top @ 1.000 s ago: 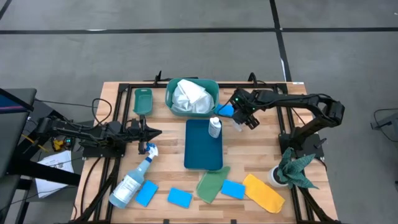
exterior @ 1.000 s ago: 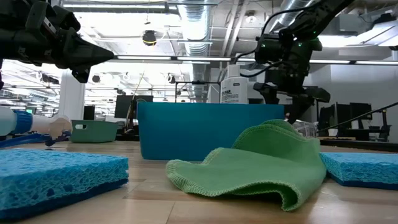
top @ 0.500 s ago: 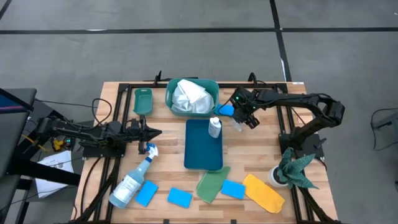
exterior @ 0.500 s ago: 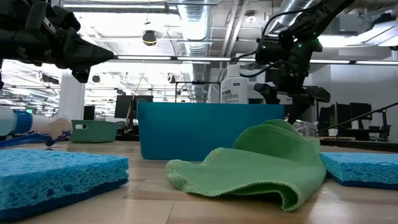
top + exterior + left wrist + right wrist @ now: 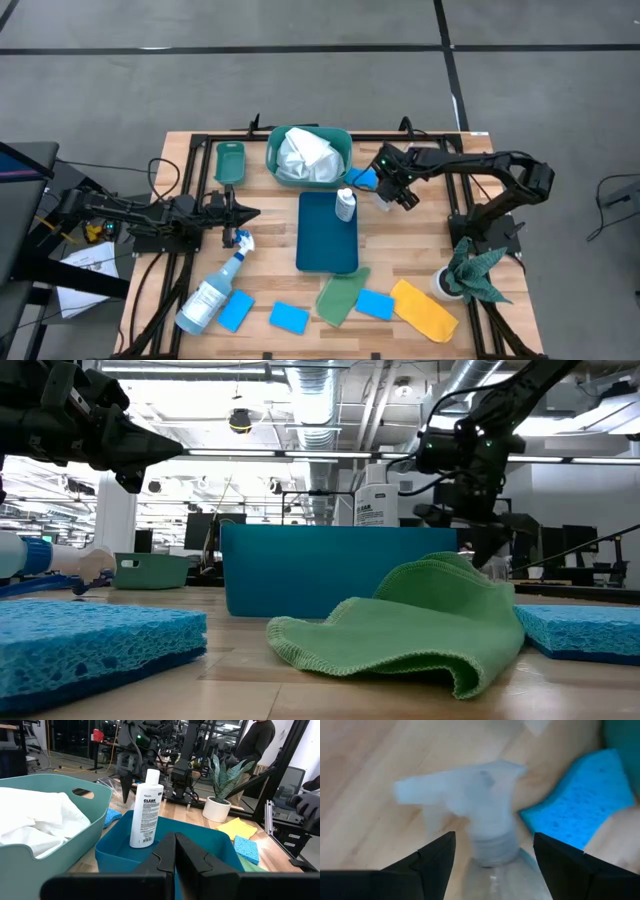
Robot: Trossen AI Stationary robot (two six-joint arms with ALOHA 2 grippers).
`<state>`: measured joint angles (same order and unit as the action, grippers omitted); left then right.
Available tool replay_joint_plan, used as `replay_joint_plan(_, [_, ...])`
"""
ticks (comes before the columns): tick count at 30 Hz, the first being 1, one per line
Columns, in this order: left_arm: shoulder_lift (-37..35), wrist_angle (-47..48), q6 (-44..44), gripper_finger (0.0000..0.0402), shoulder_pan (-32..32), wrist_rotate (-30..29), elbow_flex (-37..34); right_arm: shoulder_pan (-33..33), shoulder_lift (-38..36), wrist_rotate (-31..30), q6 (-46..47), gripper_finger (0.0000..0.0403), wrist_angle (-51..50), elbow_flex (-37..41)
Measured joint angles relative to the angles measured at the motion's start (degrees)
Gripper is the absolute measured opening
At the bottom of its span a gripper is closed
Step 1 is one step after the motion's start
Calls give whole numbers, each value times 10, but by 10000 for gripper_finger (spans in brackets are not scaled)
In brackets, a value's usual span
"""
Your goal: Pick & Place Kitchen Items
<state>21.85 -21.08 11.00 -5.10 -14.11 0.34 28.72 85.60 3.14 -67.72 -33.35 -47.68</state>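
Note:
My right gripper (image 5: 392,190) is open, low over a clear spray bottle with a white trigger head (image 5: 465,790) that lies on the table beside a blue sponge (image 5: 580,800). Its fingers stand on either side of the bottle's neck without touching it. My left gripper (image 5: 252,213) is shut and empty, above the table's left part. A white bottle (image 5: 345,205) stands upright in the blue tray (image 5: 327,250). A white cloth (image 5: 305,155) lies in the teal bin (image 5: 345,140).
A blue-trigger spray bottle (image 5: 213,290) lies at the near left. Blue sponges (image 5: 289,318), a green cloth (image 5: 339,298) and a yellow cloth (image 5: 425,310) lie along the near edge. A small green tray (image 5: 229,162) is far left; a potted plant (image 5: 462,275) stands right.
My right gripper has shifted a little toward the table's right edge, staying low over the clear spray bottle.

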Motion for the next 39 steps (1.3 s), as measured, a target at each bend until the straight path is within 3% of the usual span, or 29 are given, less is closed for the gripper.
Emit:
replay_joint_plan(15, [0,0,0,0,0,0,0,40,0,32,-9,260,30,0])
replay_joint_plan(32, [0,0,0,0,0,0,0,36,0,61,-13,260,32,0])
replay_joint_plan(39, [0,0,0,0,0,0,0,34,42,55,11,260,39,0])
